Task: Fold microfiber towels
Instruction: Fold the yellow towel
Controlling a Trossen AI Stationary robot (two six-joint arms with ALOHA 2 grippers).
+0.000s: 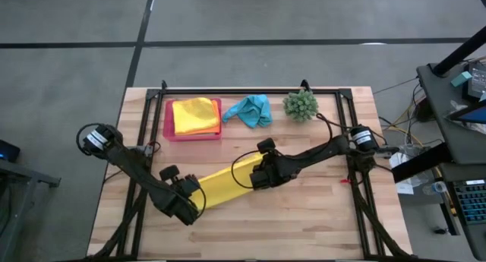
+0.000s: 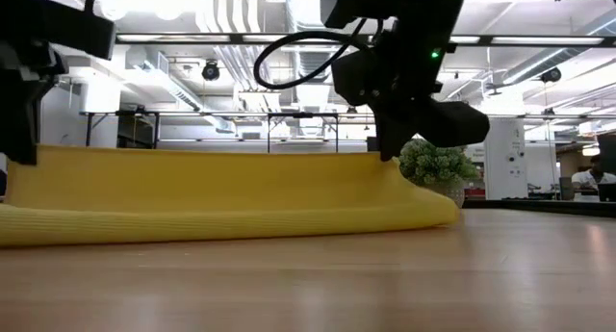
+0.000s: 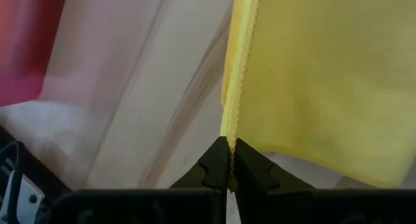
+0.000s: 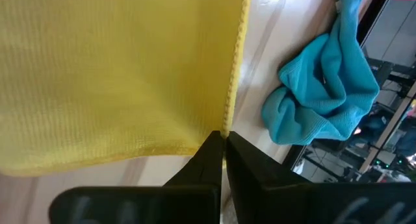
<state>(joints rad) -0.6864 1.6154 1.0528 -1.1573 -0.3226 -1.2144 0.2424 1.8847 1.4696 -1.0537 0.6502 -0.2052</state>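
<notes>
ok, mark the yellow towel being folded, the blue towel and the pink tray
yellow towel [image 1: 224, 184], high view, middle of the stretched cloth.
blue towel [image 1: 251, 110], high view, centre of the crumpled heap.
pink tray [image 1: 168, 118], high view, left rim.

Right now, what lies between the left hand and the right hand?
In the high view, the yellow towel spans from the left hand to the right hand, each shut on an edge.
</notes>
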